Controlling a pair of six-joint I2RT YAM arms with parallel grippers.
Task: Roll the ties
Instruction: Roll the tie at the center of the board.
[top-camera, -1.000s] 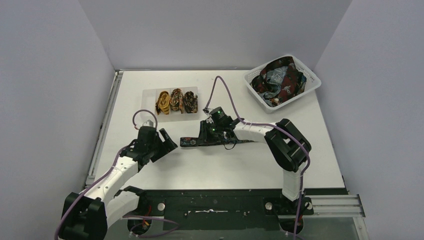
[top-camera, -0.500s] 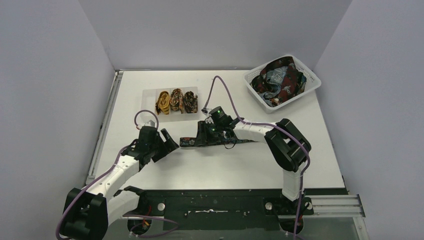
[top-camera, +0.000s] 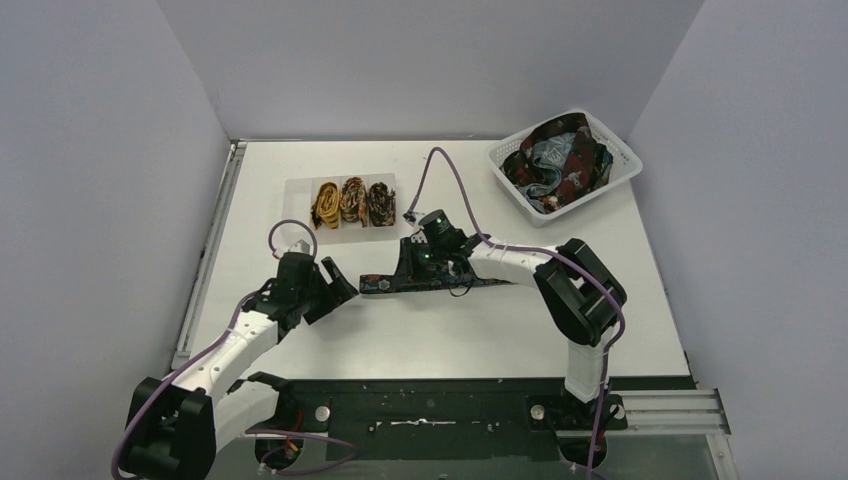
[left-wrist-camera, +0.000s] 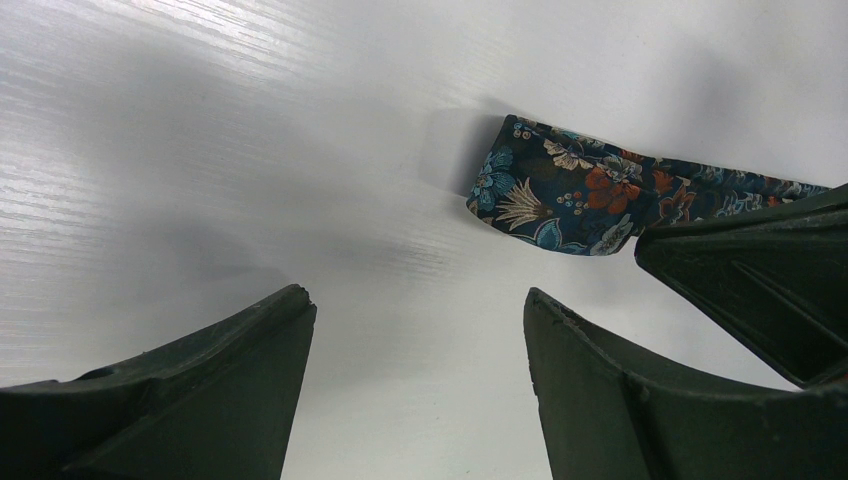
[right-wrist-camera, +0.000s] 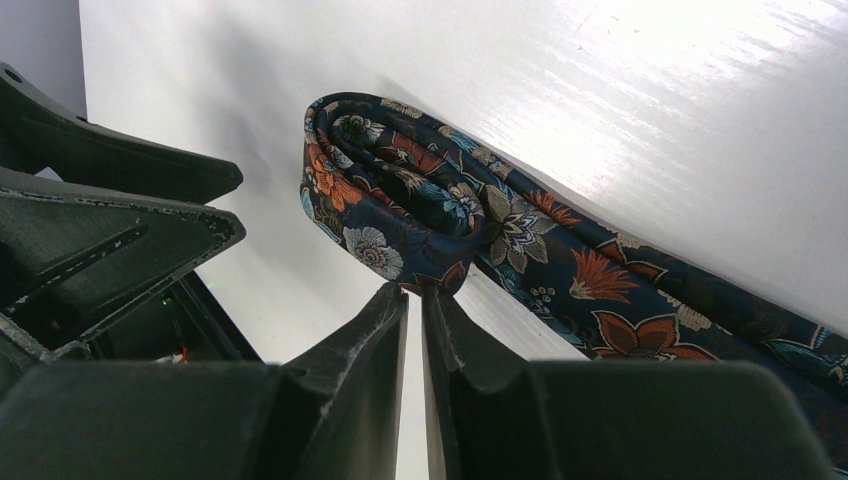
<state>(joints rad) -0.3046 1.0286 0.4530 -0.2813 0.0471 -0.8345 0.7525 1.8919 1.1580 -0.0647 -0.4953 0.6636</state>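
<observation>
A dark navy tie (top-camera: 378, 286), printed with orange, teal and cream flowers, lies on the white table (top-camera: 480, 340). It is about midway between the left and right edges and somewhat nearer the near edge than the far one. It runs left to right. Its left end is folded back on itself into a first loose turn, and the rest stretches out as a flat strip toward the right edge.

The right gripper (top-camera: 405, 272) is down at that folded end. In the right wrist view its fingers (right-wrist-camera: 340, 350) are closed to a thin slit. The lower edge of the tie (right-wrist-camera: 520, 235) at the fold is nipped between their tips, so the gripper is clenched on the tie.

The left gripper (top-camera: 338, 288) sits low over the table just left of the folded end, apart from it. In the left wrist view its fingers (left-wrist-camera: 220, 370) are spread wide with bare table between them, and it grasps nothing. The tie (left-wrist-camera: 560, 195) lies beyond their tips, and a finger of the right gripper enters at that view's right side.

Toward the far edge, left of centre, three coils (top-camera: 351, 202) stand side by side in a pale tray (top-camera: 298, 205). One is mustard and two are darker, brownish prints. In the far right corner a white lattice basket (top-camera: 585, 203) holds a heap (top-camera: 560, 160) of loose ties in red, dark and pale blue.
</observation>
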